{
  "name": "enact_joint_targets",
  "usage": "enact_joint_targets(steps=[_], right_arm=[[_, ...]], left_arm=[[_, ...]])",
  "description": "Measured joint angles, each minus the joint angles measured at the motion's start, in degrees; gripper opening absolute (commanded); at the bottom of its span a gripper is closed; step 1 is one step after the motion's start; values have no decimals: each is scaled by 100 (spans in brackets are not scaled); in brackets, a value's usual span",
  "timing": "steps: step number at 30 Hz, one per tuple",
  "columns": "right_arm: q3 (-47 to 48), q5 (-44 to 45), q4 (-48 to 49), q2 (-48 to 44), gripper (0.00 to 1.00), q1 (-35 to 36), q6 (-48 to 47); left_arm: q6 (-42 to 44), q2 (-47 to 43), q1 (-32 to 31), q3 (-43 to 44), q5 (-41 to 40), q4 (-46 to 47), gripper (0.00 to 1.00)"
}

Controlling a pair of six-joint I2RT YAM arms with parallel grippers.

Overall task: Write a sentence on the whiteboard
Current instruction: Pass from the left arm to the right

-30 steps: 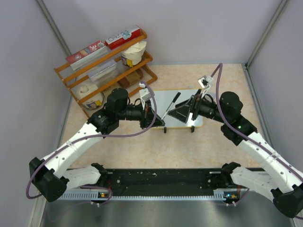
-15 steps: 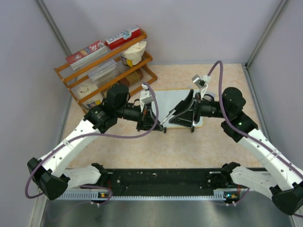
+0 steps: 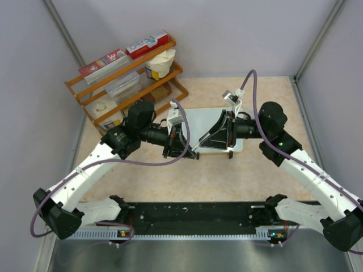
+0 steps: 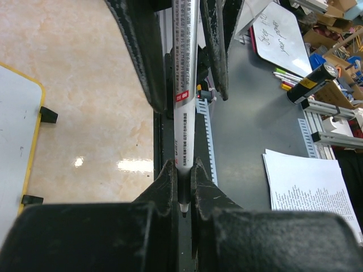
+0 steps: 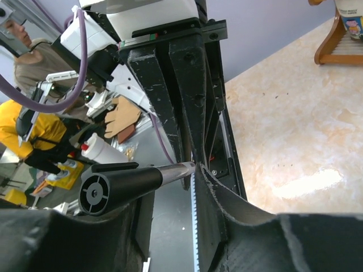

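Note:
The whiteboard [image 3: 198,118] lies flat at mid-table, tan-framed, with black feet; its edge shows in the left wrist view [image 4: 14,130]. No sentence shows on its visible parts. My left gripper [image 3: 191,149] [image 4: 181,173] is shut on a white marker [image 3: 199,143] [image 4: 182,102] close to its bare nib. The marker slants up and away toward the right arm. My right gripper [image 3: 204,141] [image 5: 156,170] is part open round the marker's rear. The black end [image 5: 122,184] lies against one finger, and the silver barrel touches the other fingertip [image 5: 197,168].
A wooden rack [image 3: 127,79] with boxes and tubs stands at the back left. The black base rail [image 3: 193,215] runs along the near edge. Grey walls close in both sides. Papers [image 4: 306,192] and pens lie on a desk beyond the table.
My right gripper swung left onto the marker and its jaws narrowed from wide open to part open round it. The left arm shifted slightly, still holding the marker.

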Motion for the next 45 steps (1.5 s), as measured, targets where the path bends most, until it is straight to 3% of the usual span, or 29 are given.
enact_joint_targets(steps=[15, 24, 26, 27, 30, 31, 34, 35, 38, 45], right_arm=[[2, -149, -136, 120, 30, 37, -46], [2, -48, -173, 190, 9, 37, -114], [2, -24, -175, 190, 10, 37, -116], [2, -20, -177, 190, 13, 37, -120], [-2, 17, -232, 186, 34, 37, -166], [-2, 35, -273, 175, 50, 39, -164], [-11, 175, -374, 79, 78, 44, -190], [-13, 219, -400, 7, 83, 42, -210], [-13, 306, -428, -245, 87, 42, -295], [50, 299, -597, -352, 85, 42, -522]], left_arm=[[-2, 118, 13, -33, 96, 39, 0], [-155, 160, 46, -70, 125, 50, 0], [-173, 160, 46, -74, 111, 55, 0], [-177, 160, 48, -79, 105, 59, 0], [-177, 153, 48, -107, 52, 68, 0], [-164, 140, 48, -131, 26, 94, 0], [-125, 105, 39, -173, -39, 96, 0], [-125, 96, 37, -175, -52, 94, 0], [-125, 63, 35, -175, -63, 94, 0], [-125, 46, 33, -175, 2, 37, 0]])
